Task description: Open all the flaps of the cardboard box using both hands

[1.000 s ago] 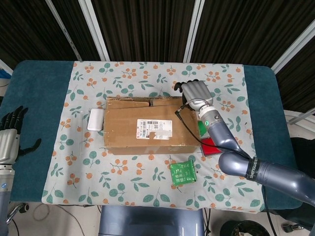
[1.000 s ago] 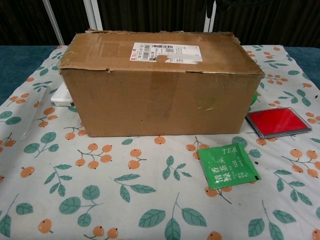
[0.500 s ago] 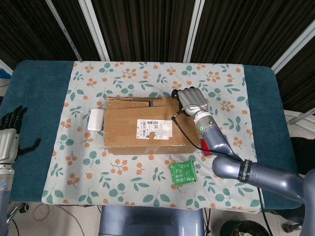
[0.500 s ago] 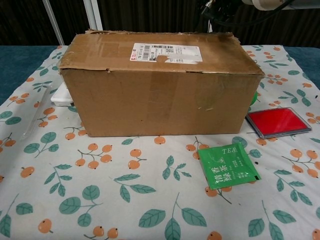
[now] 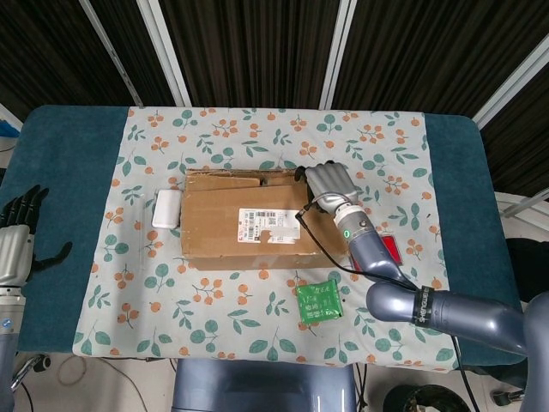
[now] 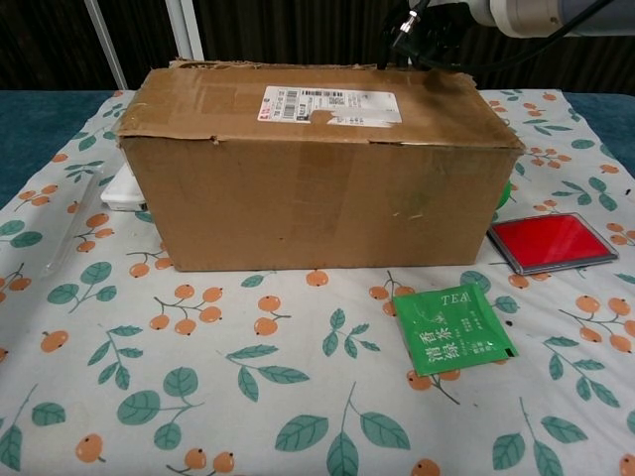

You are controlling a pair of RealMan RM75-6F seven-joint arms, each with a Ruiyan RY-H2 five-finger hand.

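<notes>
box: a brown rectangular cardboard box [image 5: 253, 217] is sitting on the table, long side facing the chest camera.
position: it is lying near the table's middle.
flaps: the top flaps are lying down flat, closed; the far ones are showing a seam and torn edges.
label: a white shipping label [image 6: 330, 103] is sticking on the top, near the middle.
condition: the near top edge is looking creased and frayed.

Odds and ends on my floral tablecloth [image 6: 248, 397]

A green tea packet [image 6: 453, 328] lay in front of me, a red case [image 6: 551, 241] to its right, a white object [image 5: 165, 209] further left.
</notes>
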